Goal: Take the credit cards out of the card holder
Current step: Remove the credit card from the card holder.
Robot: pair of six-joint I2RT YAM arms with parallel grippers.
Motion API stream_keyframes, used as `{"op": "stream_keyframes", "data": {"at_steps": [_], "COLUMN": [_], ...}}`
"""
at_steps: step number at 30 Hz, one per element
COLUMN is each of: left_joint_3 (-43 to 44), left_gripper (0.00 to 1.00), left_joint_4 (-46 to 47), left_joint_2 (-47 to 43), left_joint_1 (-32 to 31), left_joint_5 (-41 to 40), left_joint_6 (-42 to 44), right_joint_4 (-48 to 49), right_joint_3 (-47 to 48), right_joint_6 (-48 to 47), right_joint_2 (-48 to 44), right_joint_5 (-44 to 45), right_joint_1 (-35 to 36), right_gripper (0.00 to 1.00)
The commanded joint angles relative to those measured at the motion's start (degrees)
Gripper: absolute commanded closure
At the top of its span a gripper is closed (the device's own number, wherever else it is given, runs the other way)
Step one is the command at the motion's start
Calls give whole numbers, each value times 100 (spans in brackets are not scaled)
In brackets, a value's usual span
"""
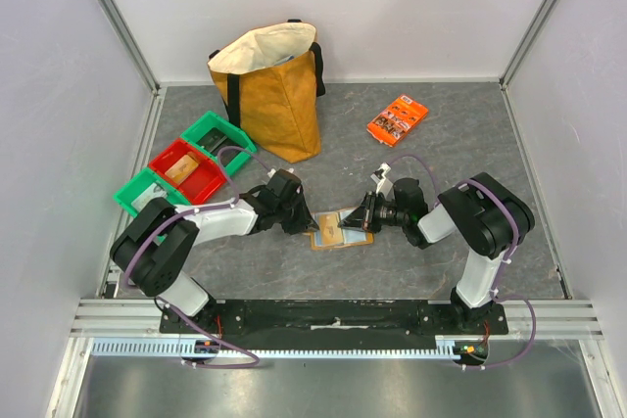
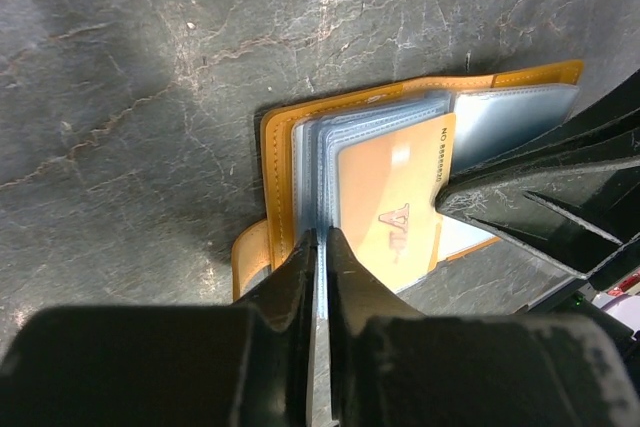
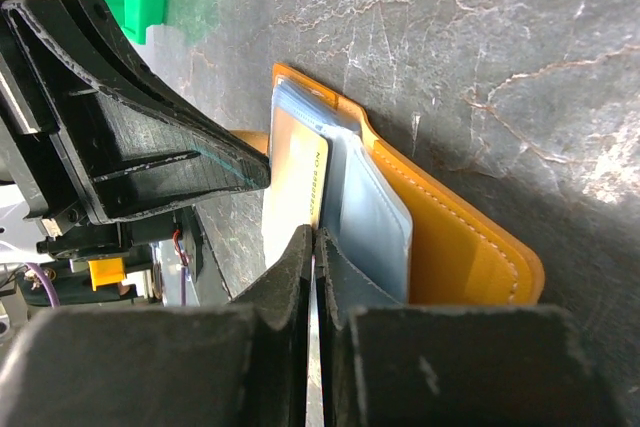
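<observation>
The tan-brown card holder [image 1: 331, 234] lies open on the grey table between my two grippers. In the left wrist view its cover [image 2: 278, 162] and pale blue-grey pockets [image 2: 510, 117] show. A pale orange credit card [image 2: 390, 207] with a red mark sticks partly out of them. My left gripper [image 2: 322, 239] is shut on the edge of the blue-grey pockets. My right gripper [image 3: 314, 239] is shut on the edge of the credit card [image 3: 295, 172], beside the tan cover [image 3: 455, 247]. The two grippers [image 1: 306, 225] [image 1: 359, 219] face each other across the holder. Other cards are hidden.
A yellow-brown tote bag [image 1: 276, 95] stands at the back. A bright orange printed packet [image 1: 397, 119] lies at the back right. Red and green bins [image 1: 184, 169] sit at the left. Walls enclose the table on three sides.
</observation>
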Motion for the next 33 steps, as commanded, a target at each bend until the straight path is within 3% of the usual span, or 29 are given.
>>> {"op": "stream_keyframes", "data": {"at_steps": [1,7,12,17,26,30,33], "left_joint_3": [-98,-160,-177,-195,-213,-212,-212], "left_gripper": [92,98,98,98,98,98,98], "left_joint_4": [-337,-346,-346,-390,-407,-372,-372], "left_joint_2": [255,281,299,299,299,264,246], "left_joint_1": [11,11,11,11,11,11,2], "left_joint_5": [-293,-302,-302,-355,-346,-311,-311], "left_joint_6": [120,129,129,129,129,129,129], "right_joint_4": [247,590,740,679,-903,-869,-658], "right_joint_3": [-69,-96,-104,-210,62,115,115], "right_joint_6": [7,218,280,219,-625,-555,-406], "right_joint_2": [19,142,204,90,-403,-350,-254], "right_joint_5": [19,-51,-103,-139,28,-51,-121], "right_joint_1": [-18,-26,-26,-228,-343,-334,-325], "right_gripper": [93,91,100,100,100,80,73]}}
